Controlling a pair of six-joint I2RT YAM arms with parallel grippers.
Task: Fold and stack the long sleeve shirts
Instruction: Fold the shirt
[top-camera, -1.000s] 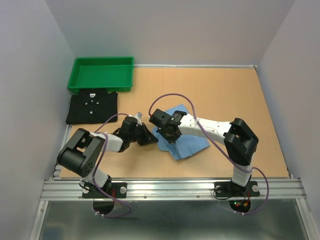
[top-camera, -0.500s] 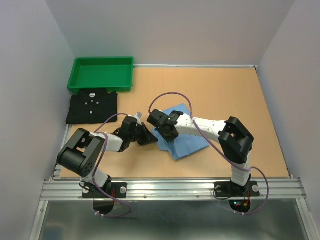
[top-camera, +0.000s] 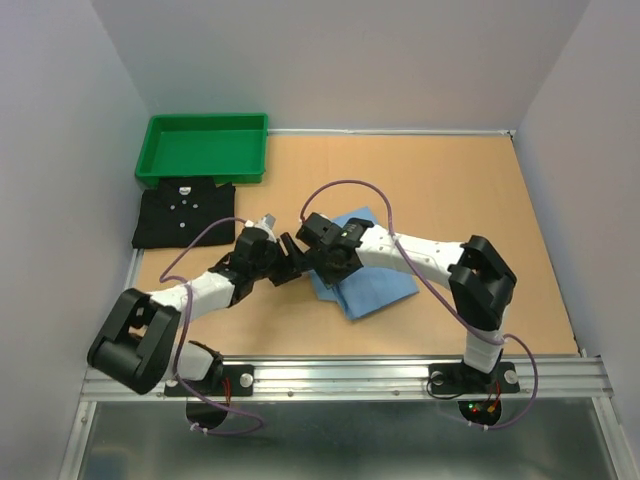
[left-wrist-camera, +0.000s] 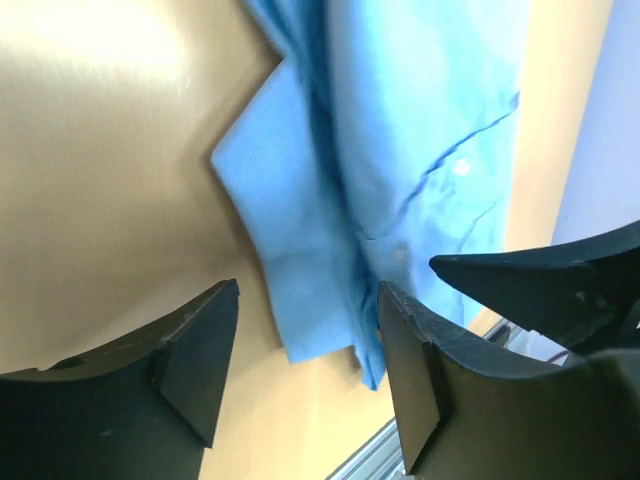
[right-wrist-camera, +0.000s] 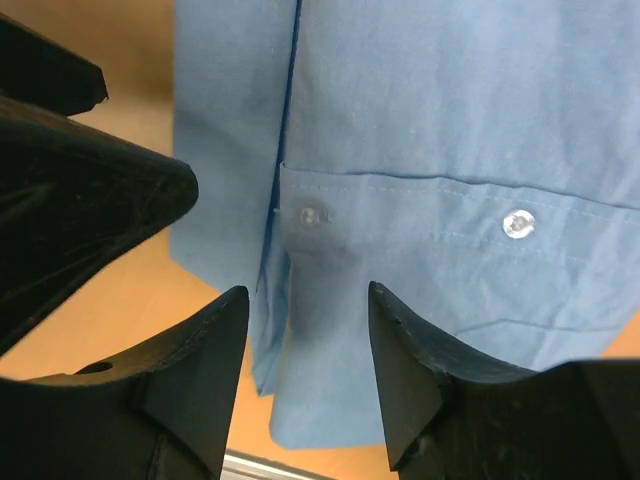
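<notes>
The light blue long sleeve shirt (top-camera: 375, 285) lies folded on the table's middle, its button placket (right-wrist-camera: 518, 224) showing in the right wrist view. The black long sleeve shirt (top-camera: 185, 212) lies folded at the far left, below the green tray. My left gripper (top-camera: 293, 260) hangs open at the blue shirt's left edge (left-wrist-camera: 290, 300), nothing between its fingers (left-wrist-camera: 195, 350). My right gripper (top-camera: 328, 268) stands open just over the same edge of the blue shirt (right-wrist-camera: 330, 330), right beside the left one. Both grippers are almost touching.
A green plastic tray (top-camera: 205, 175) stands at the back left, touching the black shirt's far edge. White walls close in on the left, back and right. The metal rail (top-camera: 340, 378) runs along the near edge.
Both grippers have opened and let go of the light blue shirt's left edge. The left arm has stretched out, its elbow dropping lower left. The blue shirt lies flat.
</notes>
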